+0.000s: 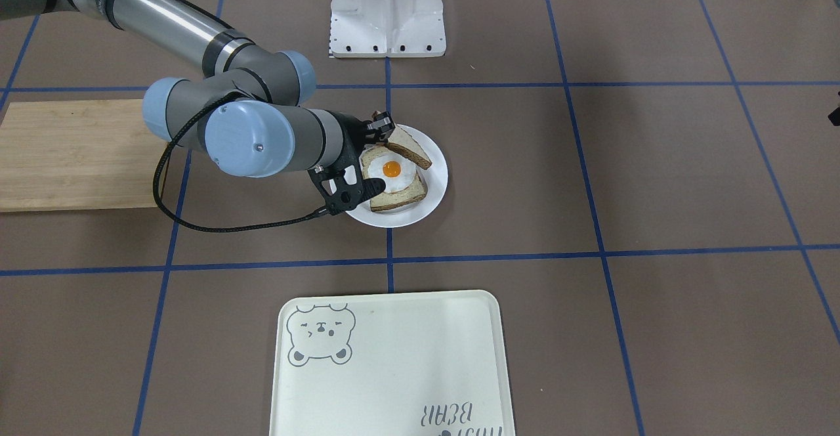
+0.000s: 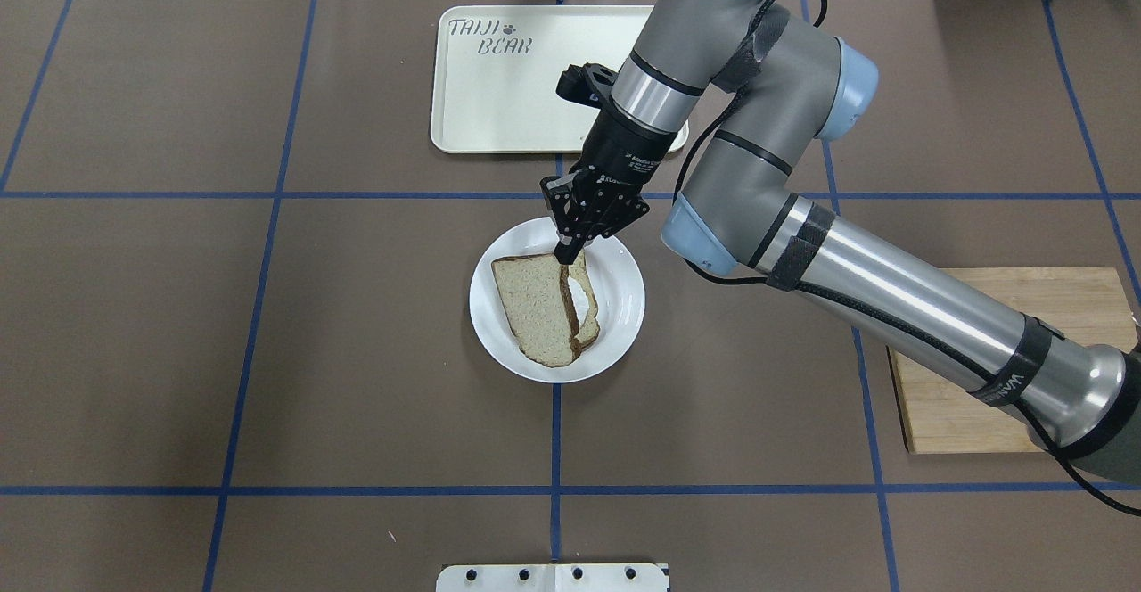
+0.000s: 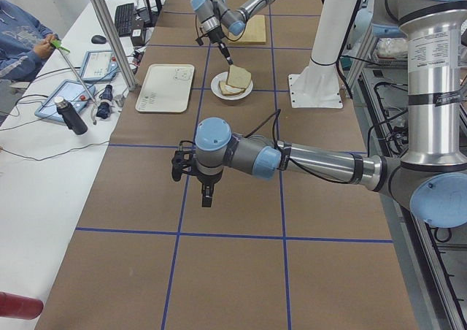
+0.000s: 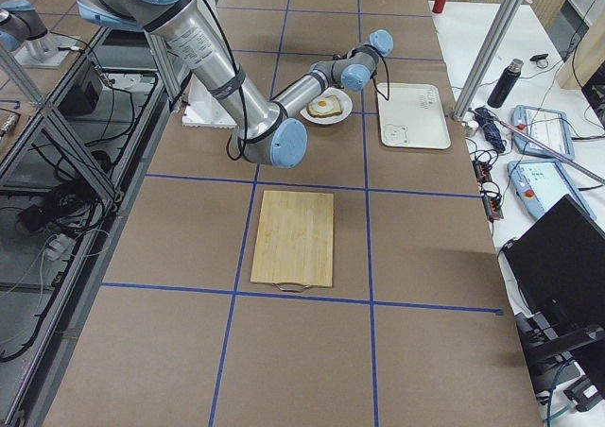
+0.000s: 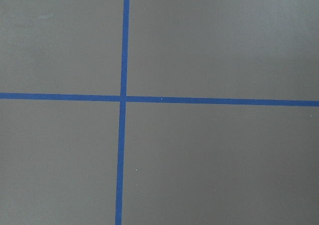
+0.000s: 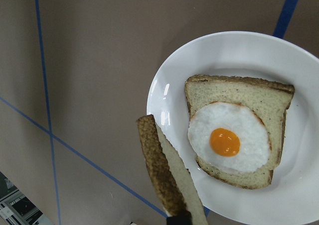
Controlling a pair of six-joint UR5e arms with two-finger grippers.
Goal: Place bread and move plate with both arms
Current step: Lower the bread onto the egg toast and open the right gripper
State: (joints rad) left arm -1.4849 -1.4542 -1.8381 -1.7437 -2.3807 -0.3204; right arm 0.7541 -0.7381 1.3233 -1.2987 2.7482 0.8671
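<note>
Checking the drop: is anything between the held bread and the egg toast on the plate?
Nothing visible. The right gripper holds the bread tilted over the egg toast on the plate.

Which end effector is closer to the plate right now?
Right. The right end effector is at the rim of the plate, gripping the bread; the left end effector hangs over the table, well away.
</note>
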